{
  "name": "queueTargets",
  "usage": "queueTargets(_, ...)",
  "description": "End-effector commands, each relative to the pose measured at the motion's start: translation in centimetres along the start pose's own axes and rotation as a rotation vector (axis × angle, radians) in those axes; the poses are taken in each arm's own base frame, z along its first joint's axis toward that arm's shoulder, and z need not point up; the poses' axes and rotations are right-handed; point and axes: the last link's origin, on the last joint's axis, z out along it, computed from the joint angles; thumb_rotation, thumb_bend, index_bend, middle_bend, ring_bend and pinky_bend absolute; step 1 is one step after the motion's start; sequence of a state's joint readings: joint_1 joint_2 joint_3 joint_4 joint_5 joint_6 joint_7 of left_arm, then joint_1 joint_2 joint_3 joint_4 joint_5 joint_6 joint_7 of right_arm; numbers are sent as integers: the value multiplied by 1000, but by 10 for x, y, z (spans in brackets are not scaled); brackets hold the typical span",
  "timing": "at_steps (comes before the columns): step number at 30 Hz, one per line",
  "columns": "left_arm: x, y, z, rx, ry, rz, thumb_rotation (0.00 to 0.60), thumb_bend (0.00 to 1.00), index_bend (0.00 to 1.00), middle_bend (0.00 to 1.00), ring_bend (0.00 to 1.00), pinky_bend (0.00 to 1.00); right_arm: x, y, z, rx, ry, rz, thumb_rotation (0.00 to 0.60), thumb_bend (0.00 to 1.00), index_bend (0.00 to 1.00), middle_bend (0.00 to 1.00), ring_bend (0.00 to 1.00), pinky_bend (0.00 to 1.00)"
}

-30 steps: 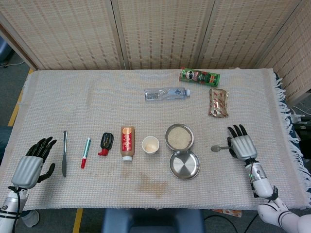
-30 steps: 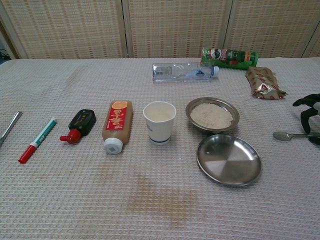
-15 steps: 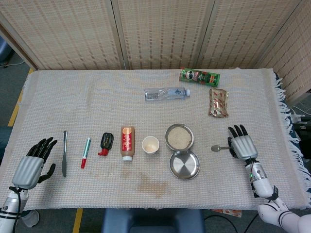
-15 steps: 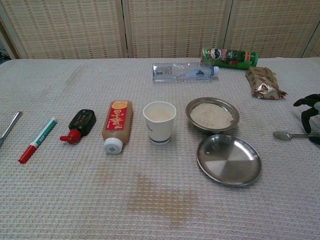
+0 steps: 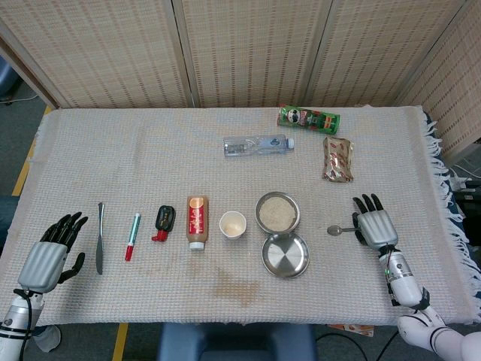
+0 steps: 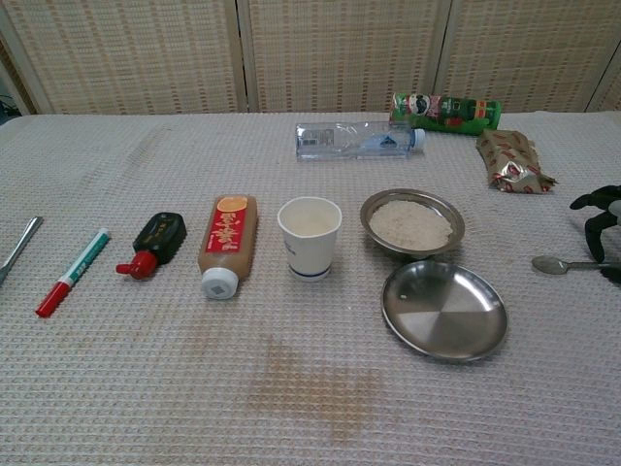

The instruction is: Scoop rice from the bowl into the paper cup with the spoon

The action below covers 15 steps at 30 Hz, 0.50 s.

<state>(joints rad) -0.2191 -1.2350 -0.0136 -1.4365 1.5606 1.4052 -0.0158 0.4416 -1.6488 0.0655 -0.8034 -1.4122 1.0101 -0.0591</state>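
Note:
The metal spoon (image 5: 335, 230) (image 6: 549, 263) lies on the cloth right of the bowls, its handle running under my right hand (image 5: 374, 226). That hand rests over the handle's end with dark fingers (image 6: 594, 221) stretched forward; whether it grips the handle is hidden. A steel bowl of rice (image 5: 276, 212) (image 6: 411, 222) sits mid-table. Just left of it stands the white paper cup (image 5: 232, 224) (image 6: 310, 236), upright. My left hand (image 5: 51, 253) hovers at the front left, fingers apart, holding nothing.
An empty steel dish (image 5: 285, 254) (image 6: 443, 310) lies in front of the rice bowl. Left of the cup lie a sauce bottle (image 5: 197, 220), a black-and-red item (image 5: 163, 222), a marker (image 5: 132, 235) and a knife (image 5: 99, 237). Behind are a water bottle (image 5: 258, 144), a chips can (image 5: 308, 119) and a snack packet (image 5: 337, 159).
My right hand and the spoon have stayed where they were. The left hand has stayed put.

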Motion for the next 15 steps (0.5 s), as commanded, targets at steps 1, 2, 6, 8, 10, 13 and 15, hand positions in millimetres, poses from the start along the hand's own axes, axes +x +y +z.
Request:
queueTargets(1,0,0,0,1,-1,1,600,483,0,0,0,168,0,-1,0,1,0,1,600,275,552,106,0,0)
queueTargets(2,0,0,0,1,-1,0,600,483,0,0,0,168,0,-1,0,2,1,2,600,275,552,106,0,0)
queueTargets(6,0,-1,0,1,-4,-1,600,483,0,0,0,168,0,-1,1,0,0,2,600,275,553,106,0,0)
queueTargets(8,0,-1,0,1,-4,0,600,482,0,0,0,168,0,-2,1,-1,-3,2,600,275,563,106,0,0)
queueTargets(10,0,-1,0,1,-4,-1,600,482,0,0,0,168,-1,-2,1,0,-7,-1,600,276,575,106,0,0)
queueTargets(13,0,-1,0,2,-5,-1,600,482,0,0,0,168,-2,-3,2,1,-10,-3,600,281,595,106,0,0)
queueTargets(15,0,-1,0,1,-4,0,600,482,0,0,0,168,-2,-4,2,3,-12,-3,600,298,608,106,0,0)
